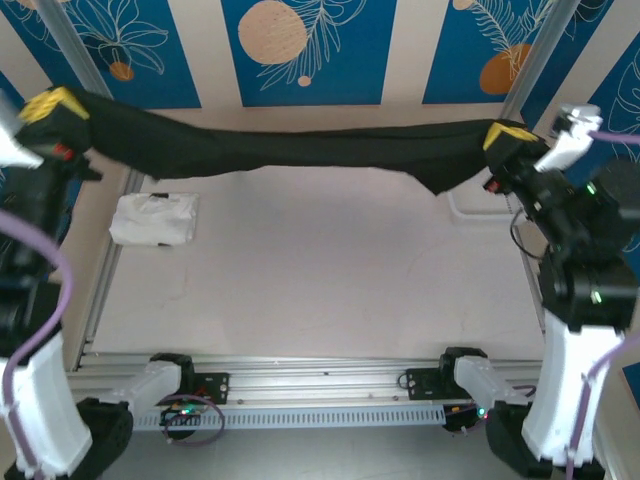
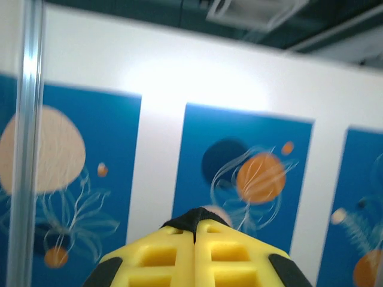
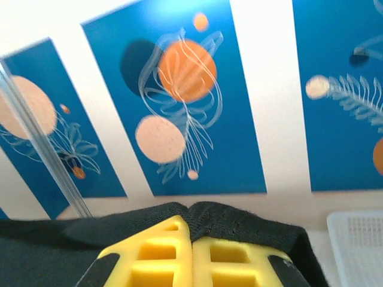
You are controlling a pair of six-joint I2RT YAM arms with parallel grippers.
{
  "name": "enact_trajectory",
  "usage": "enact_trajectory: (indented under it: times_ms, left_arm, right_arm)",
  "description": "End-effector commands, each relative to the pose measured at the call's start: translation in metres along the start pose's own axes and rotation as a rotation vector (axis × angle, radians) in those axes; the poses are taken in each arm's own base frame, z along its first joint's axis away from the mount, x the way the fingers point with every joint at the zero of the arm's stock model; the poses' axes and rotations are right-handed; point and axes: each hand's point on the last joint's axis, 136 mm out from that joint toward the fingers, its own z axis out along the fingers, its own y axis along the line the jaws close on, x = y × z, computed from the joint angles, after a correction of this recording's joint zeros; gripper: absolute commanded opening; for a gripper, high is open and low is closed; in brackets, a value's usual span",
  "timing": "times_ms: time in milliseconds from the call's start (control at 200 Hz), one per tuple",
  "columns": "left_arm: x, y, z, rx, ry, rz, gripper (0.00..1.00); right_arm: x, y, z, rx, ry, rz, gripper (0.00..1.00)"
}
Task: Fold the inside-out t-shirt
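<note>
Nearest the lens, right tool [image 3: 190,224]: yellow halves pressed flat together, black hem of the shirt [image 3: 239,222] pinched between them and bulging over the tips. Same at the left tool [image 2: 194,226]: closed, with a small tuft of black cloth nipped at the very tip.

From above, both held high over the far edge of the tabletop [image 1: 320,290], left tool over its far-left corner, right tool over its far-right corner. Shirt strung between them like a slack rope, clear of the tabletop, bunched narrow rather than spread, one loose point hanging near the right end. No print or patch to be made out. White garment [image 1: 155,220] folded on the tabletop's left side, below the span and apart from it.

Judged step: lifting and pulling taut, ahead of any fold. Next, probably: swing down to lay the cloth flat, held ends at the tabletop's far edge and body toward the near side, keeping tension even and steering wide of the white garment. Risk: thin grip at the left tip slipping.
</note>
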Motion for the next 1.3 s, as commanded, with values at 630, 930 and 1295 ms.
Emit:
enact_trajectory:
  times_ms: [630,930,1295]
  left_arm:
    - [0.169,0.056,0.190,-0.158,0.333,0.110,0.00]
    - [0.484,0.113,0.267,-0.203,0.725,0.107,0.00]
    - [0.647,0.131,0.294,-0.188,0.909,-0.116,0.56]
  right_arm:
    - [0.024,-0.048,0.071,0.096,0.089,-0.057,0.00]
    - [0.251,-0.153,0.257,0.159,0.464,0.082,0.00]
    - [0.393,-0.205,0.348,0.264,0.739,0.090,0.34]
